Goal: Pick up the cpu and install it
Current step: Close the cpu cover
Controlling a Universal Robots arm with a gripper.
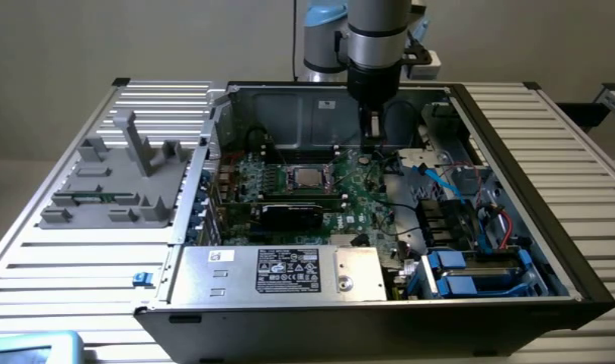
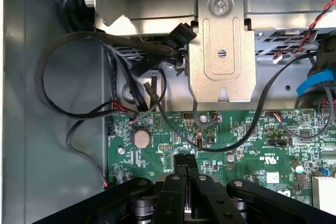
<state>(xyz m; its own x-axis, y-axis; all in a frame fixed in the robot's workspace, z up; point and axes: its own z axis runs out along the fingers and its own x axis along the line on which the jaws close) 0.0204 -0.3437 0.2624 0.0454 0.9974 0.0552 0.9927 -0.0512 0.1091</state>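
CPU (image 1: 307, 177) position relative to gripper (image 1: 373, 135)
Chip lies flat on the motherboard (image 1: 373, 189), lower than the gripper and well apart, toward the exterior view's left of it; square outline, no long axis. Gripper fingers (image 2: 178, 169) are pressed together, holding nothing.

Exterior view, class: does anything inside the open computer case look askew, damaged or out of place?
Nothing stands out. The cpu lies flat and square in its socket, the card sits straight, and no damage or spill shows. The claw hangs over the board.
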